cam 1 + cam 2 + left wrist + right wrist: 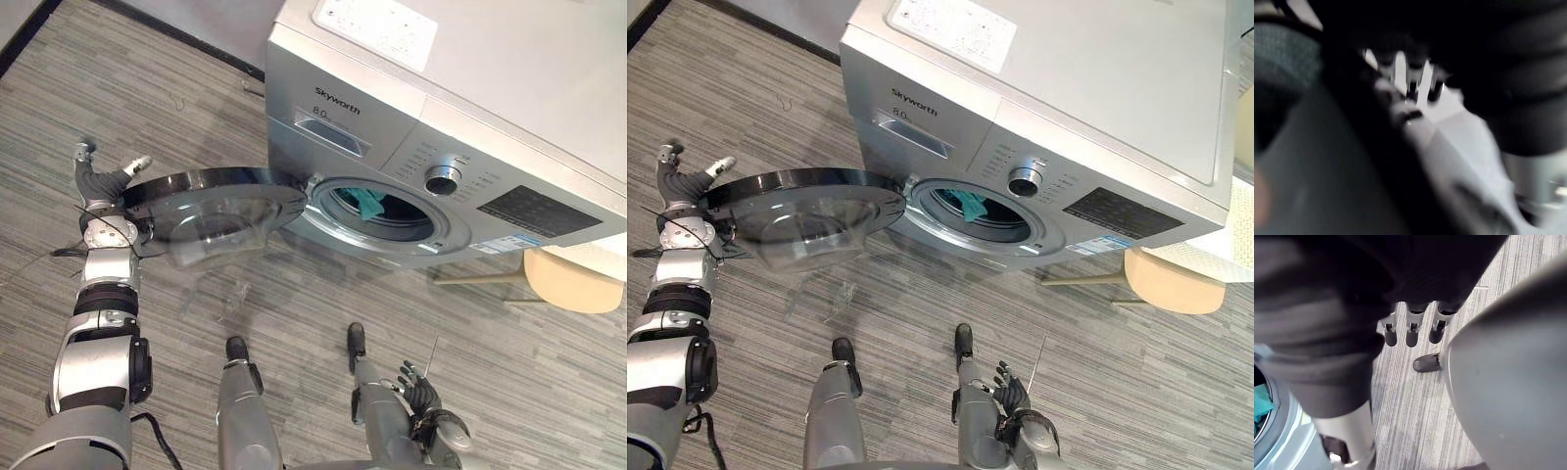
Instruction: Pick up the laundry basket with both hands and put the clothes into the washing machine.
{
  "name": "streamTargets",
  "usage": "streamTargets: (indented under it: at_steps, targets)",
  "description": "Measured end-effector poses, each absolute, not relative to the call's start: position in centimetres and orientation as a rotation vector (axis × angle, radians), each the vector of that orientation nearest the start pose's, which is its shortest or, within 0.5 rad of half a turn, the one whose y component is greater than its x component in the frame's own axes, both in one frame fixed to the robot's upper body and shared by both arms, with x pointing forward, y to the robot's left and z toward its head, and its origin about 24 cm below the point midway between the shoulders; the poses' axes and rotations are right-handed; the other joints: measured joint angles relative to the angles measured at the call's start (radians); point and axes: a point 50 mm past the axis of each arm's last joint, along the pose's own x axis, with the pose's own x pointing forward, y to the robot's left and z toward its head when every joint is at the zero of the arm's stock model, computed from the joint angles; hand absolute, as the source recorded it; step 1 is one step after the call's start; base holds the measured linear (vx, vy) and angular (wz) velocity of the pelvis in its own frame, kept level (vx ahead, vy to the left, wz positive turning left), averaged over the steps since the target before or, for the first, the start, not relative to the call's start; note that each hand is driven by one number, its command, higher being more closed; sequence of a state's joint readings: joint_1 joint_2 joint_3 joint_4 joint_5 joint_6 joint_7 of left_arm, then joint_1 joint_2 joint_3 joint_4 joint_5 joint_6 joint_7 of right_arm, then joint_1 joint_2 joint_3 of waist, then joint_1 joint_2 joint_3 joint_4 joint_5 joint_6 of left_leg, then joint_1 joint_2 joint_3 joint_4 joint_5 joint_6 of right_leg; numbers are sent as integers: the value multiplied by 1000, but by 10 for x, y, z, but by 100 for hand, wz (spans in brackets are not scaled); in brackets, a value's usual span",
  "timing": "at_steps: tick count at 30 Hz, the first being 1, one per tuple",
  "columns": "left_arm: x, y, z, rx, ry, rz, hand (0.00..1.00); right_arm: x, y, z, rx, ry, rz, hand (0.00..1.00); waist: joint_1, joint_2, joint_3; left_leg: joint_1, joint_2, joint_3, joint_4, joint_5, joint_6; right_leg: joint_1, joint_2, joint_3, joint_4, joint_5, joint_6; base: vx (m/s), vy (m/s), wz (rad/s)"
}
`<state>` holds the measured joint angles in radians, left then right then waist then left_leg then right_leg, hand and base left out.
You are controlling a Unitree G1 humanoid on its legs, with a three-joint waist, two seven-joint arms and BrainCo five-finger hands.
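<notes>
**Clothes** [370, 204]: a teal garment, lying inside the drum and showing at the upper middle of the round opening. A darker item lies behind it, too dim to identify.

**Washing machine** [470, 117]: a silver front-loader standing on the floor [294, 294]. Its front faces the robot, and its length runs from upper left to lower right across the head views. The detergent drawer [333, 135] is at the left of the panel and the control knob [443, 179] is above the opening.

**Door** [211, 201]: open, swung out to the robot's left. It is seen at a slant, with its long axis running left to right.

**Left robot hand** [103, 181]: at the door's outer rim, with fingers spread and uncurled.

**Right robot hand** [423, 397]: hanging beside the right leg, well apart from the machine. Its fingers [1411, 330] are loose and hold nothing.

**Wooden stool** [568, 282]: just beside the machine's right corner.
</notes>
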<state>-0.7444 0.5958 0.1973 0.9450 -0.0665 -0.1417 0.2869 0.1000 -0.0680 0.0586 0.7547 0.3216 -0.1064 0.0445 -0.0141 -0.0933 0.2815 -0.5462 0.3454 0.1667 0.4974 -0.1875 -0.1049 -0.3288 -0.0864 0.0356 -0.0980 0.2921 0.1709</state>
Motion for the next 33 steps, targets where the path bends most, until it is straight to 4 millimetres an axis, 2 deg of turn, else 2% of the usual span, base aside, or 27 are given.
streamTargets:
  at_steps: [3, 5, 6, 7, 8, 9, 10, 12, 13, 14, 15, 17, 21, 24, 26, 27, 29, 31, 32, 33]
  targets:
    - [339, 337, 115, 283, -7, 647, 0, 152, -169, -126, 225, 749, -98, 0, 9, 8, -1, 33, -6, 6, -19, 18, -17, 16, -2, -5, 0, 0, 0, -68, -23, -7]
    - [326, 328, 73, 245, 96, 619, 0, 147, -175, -129, 206, 776, -112, 0, 3, 24, -13, 83, -25, 8, -55, 31, -15, 53, -13, -10, 0, -3, 2, -63, 11, 15]
    - [323, 322, 61, 234, 126, 603, 0, 145, -177, -131, 201, 790, -118, 0, 2, 27, -21, 97, -36, 8, -70, 34, -15, 60, -23, -13, 0, -6, 6, -69, 15, 33]
    - [312, 305, 29, 215, 208, 556, 0, 136, -181, -137, 199, 836, -141, 0, 2, 35, -49, 119, -63, 9, -106, 48, -14, 71, -44, -24, 0, -15, 13, -50, 31, 31]
    - [305, 297, 14, 216, 251, 523, 0, 132, -183, -139, 195, 859, -150, 0, 1, 35, -60, 133, -80, 8, -124, 52, -15, 80, -58, -35, 1, -29, 11, -44, 35, 51]
    - [278, 271, -33, 252, 409, 404, 0, 121, -185, -146, 195, 919, -171, 0, 0, 30, -92, 174, -128, 2, -174, 66, -13, 100, -97, -64, 21, -97, 7, -23, 14, 39]
    - [273, 266, -40, 260, 435, 380, 0, 119, -186, -147, 194, 926, -174, 0, 1, 27, -97, 180, -137, 1, -184, 71, -13, 101, -104, -66, 27, -115, 6, -37, -9, 44]
    - [232, 222, -90, 282, 612, 209, 0, 111, -191, -152, 217, 961, -227, 0, -1, 38, -118, 243, -182, -23, -299, 123, -22, 119, -124, -93, 52, -169, 7, -38, -19, 43]
    - [223, 211, -99, 288, 645, 167, 0, 109, -192, -153, 226, 968, -242, 0, 0, 39, -122, 265, -191, -31, -339, 141, -22, 128, -127, -102, 55, -175, 3, -27, -32, 48]
    - [201, 195, -118, 289, 746, 86, 0, 106, -192, -155, 244, 984, -261, 0, -2, 37, -135, 307, -193, -33, -416, 181, -30, 142, -126, -120, 60, -186, 1, -12, -54, 31]
    - [190, 188, -126, 287, 798, 52, 0, 105, -190, -156, 250, 991, -264, 0, -3, 35, -138, 328, -193, -36, -448, 198, -32, 152, -124, -123, 59, -190, 0, 0, -58, 24]
    - [154, 169, -147, 310, 935, -70, 0, 102, -187, -158, 265, 1006, -270, 0, -12, 24, -149, 394, -193, -36, -545, 248, -40, 173, -116, -124, 61, -199, -3, 21, -38, 10]
    - [155, 157, -147, 378, 923, -179, 0, 103, -183, -158, 298, 1004, -286, 0, -31, 22, -157, 446, -196, 16, -589, 274, -39, 174, -114, -83, 60, -199, -4, 14, 22, -33]
    - [172, 143, -141, 446, 869, -267, 0, 105, -186, -157, 309, 993, -301, 0, -58, 33, -162, 493, -194, 122, -587, 272, -40, 155, -105, 17, 57, -185, 2, 34, 32, -92]
    - [209, 134, -123, 479, 769, -279, 0, 110, -185, -155, 310, 970, -294, 0, -92, 36, -163, 500, -188, 207, -584, 261, -45, 103, -88, 102, 54, -163, 2, 54, -1, -127]
    - [248, 129, -99, 492, 656, -248, 0, 112, -189, -154, 305, 959, -303, 0, -116, 35, -164, 499, -184, 272, -579, 254, -49, 62, -71, 168, 37, -128, -5, 69, -27, -136]
    - [281, 130, -73, 465, 564, -189, 0, 111, -197, -153, 302, 953, -327, 0, -142, 39, -161, 498, -178, 319, -562, 243, -52, 43, -59, 217, 20, -111, -5, 58, -41, -105]
    - [337, 146, -14, 375, 384, -36, 0, 95, -222, -153, 302, 964, -440, 0, -196, 56, -153, 522, -153, 398, -547, 218, -70, 32, -25, 285, 6, -97, -7, 97, -83, -101]
    - [346, 151, -2, 350, 356, -1, 0, 89, -227, -153, 304, 971, -467, 0, -198, 59, -152, 524, -147, 418, -548, 215, -74, 27, -20, 301, 6, -97, -7, 101, -89, -92]
    - [343, 140, -9, 288, 404, -25, 0, 67, -238, -155, 309, 1004, -539, 0, -195, 75, -149, 536, -124, 449, -544, 206, -85, 24, 2, 319, 6, -97, -7, 84, -68, -59]
